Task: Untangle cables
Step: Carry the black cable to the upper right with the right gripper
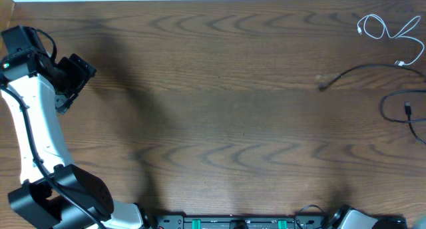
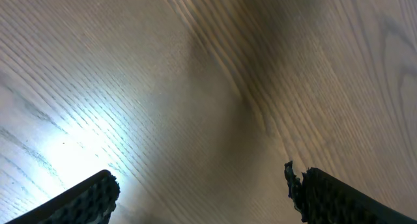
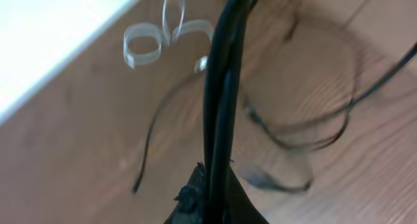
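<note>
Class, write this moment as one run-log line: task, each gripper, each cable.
task: untangle cables | left gripper: open, empty | right gripper: shut | white cable: looped, overhead view's upper right | black cable: lying just below it

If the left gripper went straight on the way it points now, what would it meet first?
Most likely the bare table: the left gripper, open, faces plain wood, with nothing else in its view. Depth is hard to judge.

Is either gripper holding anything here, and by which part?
Left gripper holds nothing. Right gripper looks shut on the black cable, mid-length, two strands; exact spot blurred.
</note>
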Robot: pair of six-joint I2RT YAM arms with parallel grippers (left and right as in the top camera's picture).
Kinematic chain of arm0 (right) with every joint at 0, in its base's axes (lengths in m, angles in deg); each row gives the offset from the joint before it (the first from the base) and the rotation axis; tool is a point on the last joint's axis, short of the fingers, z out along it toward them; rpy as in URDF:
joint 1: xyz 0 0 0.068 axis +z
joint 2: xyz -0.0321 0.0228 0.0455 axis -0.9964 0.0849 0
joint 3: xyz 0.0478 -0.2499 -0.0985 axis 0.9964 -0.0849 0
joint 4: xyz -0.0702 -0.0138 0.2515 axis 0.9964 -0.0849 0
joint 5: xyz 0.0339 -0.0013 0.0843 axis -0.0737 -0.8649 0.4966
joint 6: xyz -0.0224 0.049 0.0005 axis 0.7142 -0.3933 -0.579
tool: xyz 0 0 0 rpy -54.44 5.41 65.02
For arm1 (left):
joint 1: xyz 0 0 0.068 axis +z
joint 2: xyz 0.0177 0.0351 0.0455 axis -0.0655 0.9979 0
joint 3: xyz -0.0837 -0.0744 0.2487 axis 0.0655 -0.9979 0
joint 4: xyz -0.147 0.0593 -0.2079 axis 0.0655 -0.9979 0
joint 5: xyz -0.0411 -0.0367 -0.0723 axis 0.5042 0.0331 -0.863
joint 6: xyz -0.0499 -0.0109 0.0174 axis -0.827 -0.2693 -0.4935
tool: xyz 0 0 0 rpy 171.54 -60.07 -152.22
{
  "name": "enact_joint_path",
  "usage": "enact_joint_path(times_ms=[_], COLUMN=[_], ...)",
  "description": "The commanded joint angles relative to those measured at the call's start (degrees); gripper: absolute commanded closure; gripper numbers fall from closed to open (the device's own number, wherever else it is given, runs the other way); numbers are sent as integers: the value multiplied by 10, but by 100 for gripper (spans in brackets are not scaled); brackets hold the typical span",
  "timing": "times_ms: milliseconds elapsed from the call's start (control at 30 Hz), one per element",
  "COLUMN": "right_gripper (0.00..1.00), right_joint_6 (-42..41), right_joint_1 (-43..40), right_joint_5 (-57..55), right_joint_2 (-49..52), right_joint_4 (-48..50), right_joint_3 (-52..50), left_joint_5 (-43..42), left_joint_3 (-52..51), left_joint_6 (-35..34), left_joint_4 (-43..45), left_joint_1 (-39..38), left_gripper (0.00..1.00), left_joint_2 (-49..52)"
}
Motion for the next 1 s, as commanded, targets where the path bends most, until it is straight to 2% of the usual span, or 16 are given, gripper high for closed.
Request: enact_joint_path(times_ms=[0,133,233,267,300,333,367,400,567,700,733,967], right_gripper=[99,98,92,84,65,53,37,30,16,7,1,1], right_joint_6=[40,45,45,45,45,45,45,45,45,37,36,10], right_joint_1=[47,78,96,101,106,109,112,113,115,115,114,113], right_joint_5=[-12,-15,-15,-16,-16,-17,-18,-18,-11,-11,-11,26], right_joint_2=[57,127,183,199,219,234,251,266,320,327,325,320], right_joint_4=[-13,-10,4,9,14,17,20,21,8,-1,0,-30], right_joint_3=[5,5,5,5,5,5,5,5,5,5,5,12], left_joint_5=[2,2,2,2,2,2,2,2,2,2,2,2], left_joint_3=[-1,-1,-1,-1,-1,-1,-1,-1,-1,-1,-1,-1], left_joint_6=[-3,-3,-3,-3,-3,-3,-3,-3,-3,-3,-3,-3], left_joint_4=[-1,-1,-1,-1,-1,-1,-1,-1,-1,-1,-1,-1], left_joint_1=[1,1,1,1,1,1,1,1,1,1,1,1], left_gripper=[10,10,10,10,10,10,10,10,10,10,10,10], left_joint_2=[3,3,3,3,3,3,3,3,3,3,3,3])
